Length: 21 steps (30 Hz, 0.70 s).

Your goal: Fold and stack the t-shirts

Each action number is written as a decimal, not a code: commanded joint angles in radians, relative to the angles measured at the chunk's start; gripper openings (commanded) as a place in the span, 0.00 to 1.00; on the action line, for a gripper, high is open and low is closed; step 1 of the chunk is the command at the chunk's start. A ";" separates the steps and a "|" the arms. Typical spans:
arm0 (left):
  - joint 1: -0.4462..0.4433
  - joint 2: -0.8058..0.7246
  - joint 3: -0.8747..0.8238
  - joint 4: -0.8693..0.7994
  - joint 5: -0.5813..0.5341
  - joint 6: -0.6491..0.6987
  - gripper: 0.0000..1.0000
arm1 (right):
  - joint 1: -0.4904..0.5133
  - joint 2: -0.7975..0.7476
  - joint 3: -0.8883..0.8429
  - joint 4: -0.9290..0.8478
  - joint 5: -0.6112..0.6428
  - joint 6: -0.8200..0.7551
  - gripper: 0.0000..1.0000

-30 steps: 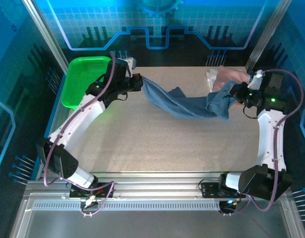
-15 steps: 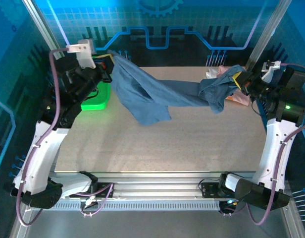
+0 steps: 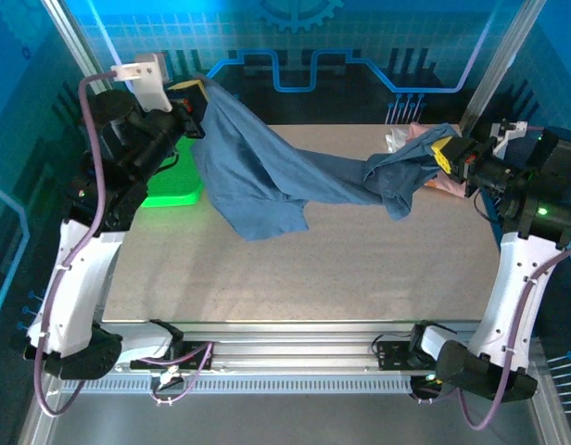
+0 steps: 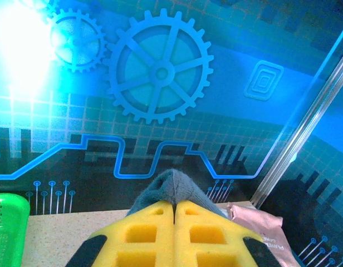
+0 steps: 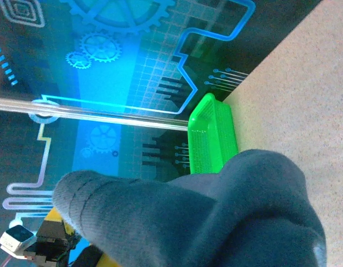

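Top external: blue shirt [image 3: 267, 176] hung stretched above worktop [image 3: 313, 269], left gripper [image 3: 196, 100] and right gripper [image 3: 443, 153] each clamped on it.

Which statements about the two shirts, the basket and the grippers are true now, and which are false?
1. The dark slate-blue cloth t-shirt hangs stretched between the left gripper and the right gripper. True.
2. The left gripper is open. False: it is shut on the blue t-shirt.
3. The bright green plastic mesh basket stands at the right of the table. False: it stands at the left.
4. The dusty pink cloth t-shirt lies near the right gripper. True.
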 commanded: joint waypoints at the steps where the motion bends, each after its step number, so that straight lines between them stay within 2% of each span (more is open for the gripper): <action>1: 0.017 0.052 0.047 0.026 -0.028 0.047 0.00 | 0.029 0.014 -0.055 -0.050 -0.006 0.015 0.00; 4: 0.064 0.123 0.020 0.078 0.019 0.026 0.00 | 0.061 0.056 -0.125 -0.010 0.030 0.011 0.00; 7: 0.117 0.278 0.047 0.101 0.097 0.016 0.00 | 0.110 0.154 -0.200 0.091 0.083 0.011 0.00; 10: 0.162 0.504 0.110 0.144 0.205 -0.012 0.00 | 0.144 0.343 -0.199 0.163 0.164 -0.039 0.10; 11: 0.177 0.601 0.149 0.161 0.261 -0.035 0.00 | 0.147 0.422 -0.175 0.189 0.208 -0.079 0.18; 12: 0.188 0.678 0.189 0.174 0.291 -0.068 0.14 | 0.144 0.499 -0.143 0.191 0.253 -0.098 0.29; 13: 0.202 0.753 0.237 0.201 0.340 -0.123 0.46 | 0.137 0.586 -0.101 0.235 0.276 -0.118 0.39; 14: 0.215 0.819 0.279 0.225 0.375 -0.181 0.62 | 0.132 0.647 -0.069 0.270 0.288 -0.136 0.45; 15: 0.227 0.880 0.336 0.233 0.406 -0.258 0.70 | 0.119 0.745 -0.001 0.288 0.329 -0.143 0.52; 17: 0.229 0.907 0.388 0.220 0.430 -0.309 0.99 | 0.118 0.828 0.099 0.293 0.335 -0.158 0.57; 19: 0.220 0.857 0.371 0.162 0.421 -0.303 0.99 | 0.143 0.841 0.194 0.201 0.389 -0.256 0.62; 21: 0.216 0.761 0.273 0.075 0.422 -0.301 0.99 | 0.177 0.812 0.243 0.071 0.416 -0.379 0.63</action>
